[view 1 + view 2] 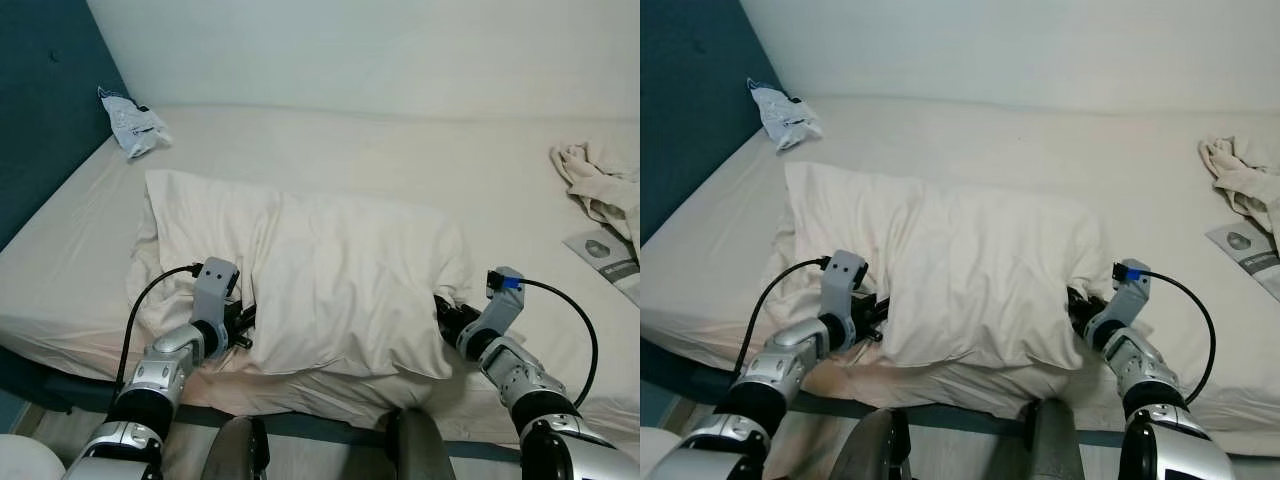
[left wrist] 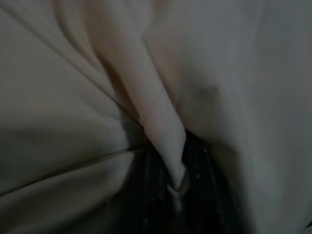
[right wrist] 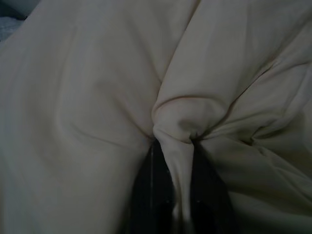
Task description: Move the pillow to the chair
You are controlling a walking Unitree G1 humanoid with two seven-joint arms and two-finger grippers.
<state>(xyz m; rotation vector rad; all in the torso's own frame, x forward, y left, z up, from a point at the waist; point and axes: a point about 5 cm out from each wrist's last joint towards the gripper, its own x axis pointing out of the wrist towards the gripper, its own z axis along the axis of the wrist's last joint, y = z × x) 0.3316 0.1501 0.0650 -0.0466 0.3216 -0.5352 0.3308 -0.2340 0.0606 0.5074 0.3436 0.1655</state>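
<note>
- The pillow [image 1: 310,280] lies flat on the bed [image 1: 450,160], close to the bed's near edge. You see only the edge of a white chair from here, at the lower left.
- Your left gripper [image 1: 243,325] is at the pillow's left end. In the left wrist view a fold of the pillow cloth [image 2: 165,141] runs down between the dark fingers [image 2: 146,190], so they are pinching the cover.
- Your right gripper [image 1: 445,315] is at the pillow's right end. In the right wrist view its two black fingers [image 3: 148,190] are pressed on a bunched fold of cloth [image 3: 178,122].
- I think you hold both ends because the pillow is wide and soft; with one grip it would hang and drag.
- Beyond the pillow, a small packet [image 1: 133,125] lies near the bed's far left corner, and a crumpled cloth [image 1: 600,185] with a leaflet [image 1: 610,255] lies far to the pillow's right. They are well apart from it.
- The lift is not yet done, in my judgement.
</note>
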